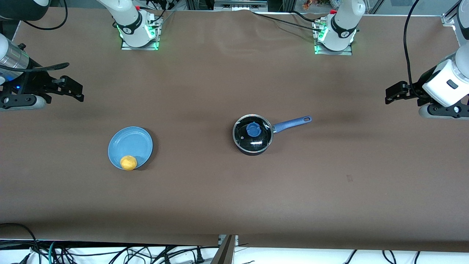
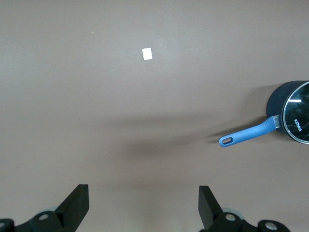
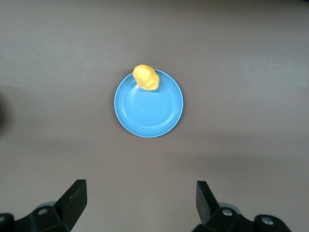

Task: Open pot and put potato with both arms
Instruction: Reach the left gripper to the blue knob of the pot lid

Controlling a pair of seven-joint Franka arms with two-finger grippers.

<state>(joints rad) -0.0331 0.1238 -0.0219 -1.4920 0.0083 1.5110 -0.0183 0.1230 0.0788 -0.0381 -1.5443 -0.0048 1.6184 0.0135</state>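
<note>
Sitting near the middle of the brown table in the front view, lid on: small round black saucepan with a clear glass lid and blue knob, long blue handle aimed at about two o'clock, toward the left arm's end. Well apart at about nine o'clock from it, toward the right arm's end: flat round light-blue plate, with the lumpy yellow-orange potato resting on its six-o'clock rim, the edge nearest the camera. Hovering over the table's ends, both waiting and holding nothing: black left gripper at about two o'clock from the saucepan, black right gripper at about ten o'clock from the plate.

Left wrist view: left gripper spread wide over bare table, saucepan and handle well apart from it; small white square lying on the cloth.

Right wrist view: right gripper spread wide, plate and potato well clear of the fingers.
</note>
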